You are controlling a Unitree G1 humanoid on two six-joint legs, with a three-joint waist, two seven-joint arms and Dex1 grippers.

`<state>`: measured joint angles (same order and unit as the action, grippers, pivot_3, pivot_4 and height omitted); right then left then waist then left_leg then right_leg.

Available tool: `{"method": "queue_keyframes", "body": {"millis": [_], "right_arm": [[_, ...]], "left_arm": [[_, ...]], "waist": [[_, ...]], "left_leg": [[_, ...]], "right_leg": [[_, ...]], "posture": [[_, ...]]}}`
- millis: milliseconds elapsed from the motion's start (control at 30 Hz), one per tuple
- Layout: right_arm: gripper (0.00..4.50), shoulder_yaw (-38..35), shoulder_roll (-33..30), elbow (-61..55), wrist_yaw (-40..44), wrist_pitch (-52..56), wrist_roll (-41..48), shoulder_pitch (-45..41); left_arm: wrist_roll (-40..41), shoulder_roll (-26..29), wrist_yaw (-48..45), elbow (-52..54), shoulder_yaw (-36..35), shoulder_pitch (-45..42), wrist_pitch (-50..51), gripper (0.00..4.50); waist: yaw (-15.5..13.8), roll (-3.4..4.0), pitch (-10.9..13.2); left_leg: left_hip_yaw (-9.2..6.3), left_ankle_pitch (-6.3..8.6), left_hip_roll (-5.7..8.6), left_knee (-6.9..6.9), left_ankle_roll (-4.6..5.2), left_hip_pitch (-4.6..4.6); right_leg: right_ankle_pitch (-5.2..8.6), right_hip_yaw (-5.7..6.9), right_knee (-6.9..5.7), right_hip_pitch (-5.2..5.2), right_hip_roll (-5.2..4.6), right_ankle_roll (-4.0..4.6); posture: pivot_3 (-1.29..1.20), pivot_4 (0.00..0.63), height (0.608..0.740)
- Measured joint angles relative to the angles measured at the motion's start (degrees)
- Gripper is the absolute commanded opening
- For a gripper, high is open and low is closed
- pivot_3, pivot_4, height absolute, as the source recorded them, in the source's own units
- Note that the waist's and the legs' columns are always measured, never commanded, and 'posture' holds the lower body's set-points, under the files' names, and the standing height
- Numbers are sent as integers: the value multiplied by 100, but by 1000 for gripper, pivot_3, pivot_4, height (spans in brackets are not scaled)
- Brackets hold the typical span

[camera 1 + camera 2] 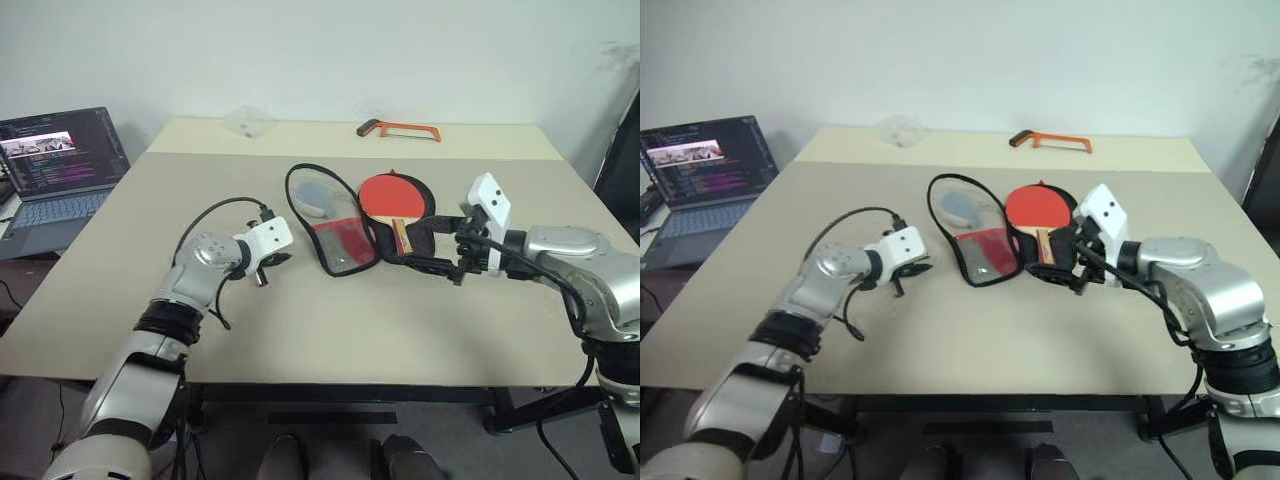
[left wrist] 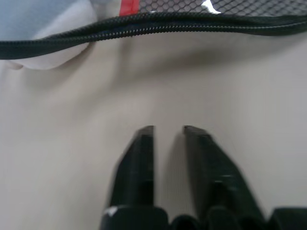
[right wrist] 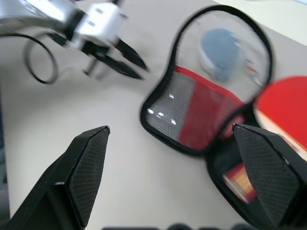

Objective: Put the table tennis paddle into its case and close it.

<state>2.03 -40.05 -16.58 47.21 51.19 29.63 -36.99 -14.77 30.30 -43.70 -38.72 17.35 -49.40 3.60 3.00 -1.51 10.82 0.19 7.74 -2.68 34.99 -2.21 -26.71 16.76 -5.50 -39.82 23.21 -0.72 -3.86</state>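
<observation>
My left gripper (image 1: 277, 262) slightly open, empty; right gripper (image 3: 172, 177) wide open. Red round wooden-handled paddle (image 1: 388, 197) atop open black-red zip case (image 1: 335, 225), mid-desk; zipping could snag its handle.

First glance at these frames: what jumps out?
The red paddle lies mid-table on one half of the opened case, whose other flap lies spread to its left. The right gripper, jaws wide, sits by the paddle's handle; the left gripper, jaws slightly open, points at the flap. An orange hacksaw lies at the far edge.
</observation>
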Motion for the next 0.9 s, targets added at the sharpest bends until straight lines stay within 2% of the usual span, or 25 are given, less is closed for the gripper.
{"method": "queue_keyframes", "body": {"millis": [333,533,633,767,900], "right_arm": [[4500,56,24,-15,-280,-29,-139,60],[4500,-225,12,-65,-762,73,-155,211],[4500,-395,1,-84,-945,102,-154,212],[4500,-670,-17,-96,-1284,175,-203,209],[4500,-894,-14,32,-1707,326,-322,185]], "left_arm": [[-294,-1457,1177,-946,120,-624,-511,32],[-300,-2259,2125,-1749,12,-1636,-1292,32],[-289,-2575,2197,-1972,9,-1845,-1525,32],[-224,-3168,2212,-2463,15,-1794,-1641,32],[-283,-3428,2582,-2789,33,-1664,-1823,32]], "waist": [[-133,-3,2],[-139,-5,3],[-136,-5,3],[-126,-5,3],[-110,2,-1]], "left_leg": [[1,0,4,-1,-1,-11],[2,0,12,-1,-1,-12],[5,0,13,-4,-1,-12],[4,0,12,-9,-1,-12],[3,0,14,-8,-1,-9]], "right_leg": [[-7,3,23,0,-4,-8],[-12,1,36,-5,-9,-18],[-13,-1,46,-7,-11,-20],[-13,-1,47,-5,-10,-19],[-14,-5,39,-3,-10,-19]], "posture": [[0,150,740],[0,150,740],[0,150,740],[0,150,740],[0,150,740]]}}
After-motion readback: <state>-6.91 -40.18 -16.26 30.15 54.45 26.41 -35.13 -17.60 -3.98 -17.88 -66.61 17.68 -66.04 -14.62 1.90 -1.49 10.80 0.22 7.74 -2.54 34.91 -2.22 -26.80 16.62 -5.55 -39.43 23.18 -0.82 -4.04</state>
